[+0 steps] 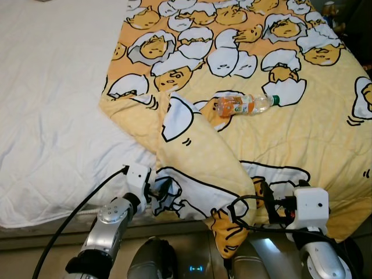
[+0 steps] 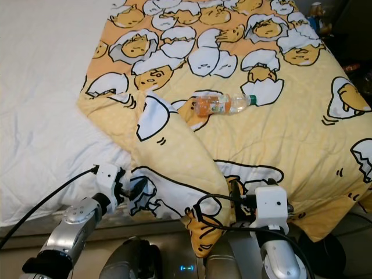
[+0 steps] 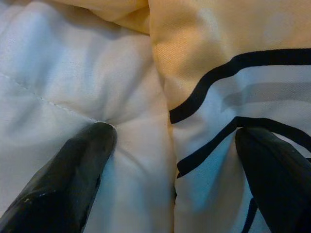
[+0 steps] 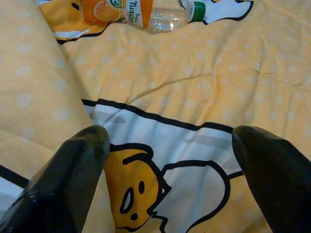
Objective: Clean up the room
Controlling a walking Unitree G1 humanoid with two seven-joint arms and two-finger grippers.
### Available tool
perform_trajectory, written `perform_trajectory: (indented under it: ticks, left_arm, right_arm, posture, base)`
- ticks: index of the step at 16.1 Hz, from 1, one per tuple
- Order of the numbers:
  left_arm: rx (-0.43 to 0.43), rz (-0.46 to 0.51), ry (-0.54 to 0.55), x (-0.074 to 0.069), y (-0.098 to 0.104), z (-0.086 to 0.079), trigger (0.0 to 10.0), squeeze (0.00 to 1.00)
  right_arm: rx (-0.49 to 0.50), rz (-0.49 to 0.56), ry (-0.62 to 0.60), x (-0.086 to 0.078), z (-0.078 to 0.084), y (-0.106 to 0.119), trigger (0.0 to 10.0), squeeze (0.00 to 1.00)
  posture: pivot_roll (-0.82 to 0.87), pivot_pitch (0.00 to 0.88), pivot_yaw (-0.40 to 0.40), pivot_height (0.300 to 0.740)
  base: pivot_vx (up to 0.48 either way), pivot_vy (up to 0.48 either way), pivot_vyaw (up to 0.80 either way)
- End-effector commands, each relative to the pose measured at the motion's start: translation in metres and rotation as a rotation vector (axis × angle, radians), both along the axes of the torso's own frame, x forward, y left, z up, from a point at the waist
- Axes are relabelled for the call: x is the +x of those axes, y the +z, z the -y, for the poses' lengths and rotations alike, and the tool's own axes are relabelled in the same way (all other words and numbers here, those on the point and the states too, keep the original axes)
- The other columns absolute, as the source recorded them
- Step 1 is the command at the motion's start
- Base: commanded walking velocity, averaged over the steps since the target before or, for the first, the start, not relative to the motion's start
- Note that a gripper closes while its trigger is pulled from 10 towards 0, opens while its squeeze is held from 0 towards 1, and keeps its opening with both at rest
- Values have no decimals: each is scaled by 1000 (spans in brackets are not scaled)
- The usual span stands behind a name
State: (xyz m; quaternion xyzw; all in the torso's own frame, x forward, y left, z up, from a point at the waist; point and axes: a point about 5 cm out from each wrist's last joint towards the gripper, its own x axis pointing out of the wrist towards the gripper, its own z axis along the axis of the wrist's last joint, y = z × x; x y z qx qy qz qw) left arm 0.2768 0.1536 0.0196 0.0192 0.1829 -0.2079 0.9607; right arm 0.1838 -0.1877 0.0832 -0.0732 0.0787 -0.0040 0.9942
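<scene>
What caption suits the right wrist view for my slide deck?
Open right end effector poised over the yellow cartoon blanket, juice bottle lying beyond.

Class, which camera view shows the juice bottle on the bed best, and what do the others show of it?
The left eye view: the whole bottle lies on its side on the yellow duvet, green cap included. The right eye view shows it equally whole. The right wrist view shows it closer, label readable, but cut off at the frame edge. The left wrist view shows bedding.
</scene>
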Motion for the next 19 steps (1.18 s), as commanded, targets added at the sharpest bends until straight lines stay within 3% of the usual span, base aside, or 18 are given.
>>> perform_trajectory:
  ticks: [1, 4, 6, 8, 11, 14, 19]
  left_arm:
    - [25, -5, 35, -2, -4, -10, 10000, 0]
    - [29, 153, 74, 13, 23, -6, 10000, 0]
    - [39, 345, 214, 20, 66, -13, 10000, 0]
    - [-27, 528, 207, 12, 118, 9, 10000, 0]
    - [-107, 519, 267, 6, 121, 29, 10000, 0]
    - [-107, 447, 322, 10, 114, 33, 10000, 0]
    - [-81, 429, 277, 31, 113, 36, 10000, 0]
  right_arm:
    - [9, -23, 0, -3, 1, -4, 10000, 20]
    - [3, -16, 4, 1, 2, -4, 10000, 16]
    - [-1, -11, 5, 6, 3, -5, 10000, 16]
    - [4, -8, 39, 18, 1, -8, 10000, 12]
    - [29, 71, 54, 57, -7, 2, 10000, 12]
    - [34, 132, 19, 78, -2, 16, 10000, 47]
    - [44, 172, -29, 86, 5, 22, 10000, 82]
  posture:
    - [-269, 178, 54, 697]
    - [-262, 156, 54, 697]
    - [-241, 130, 45, 697]
    - [-177, 80, 25, 697]
    - [-138, 0, 15, 697]
    - [-149, 0, 20, 697]
    - [-184, 0, 41, 697]
  base:
    - [0, 0, 0]
    - [0, 0, 0]
    - [0, 0, 0]
    - [0, 0, 0]
    - [0, 0, 0]
    - [0, -456, 475]
    - [0, -449, 661]
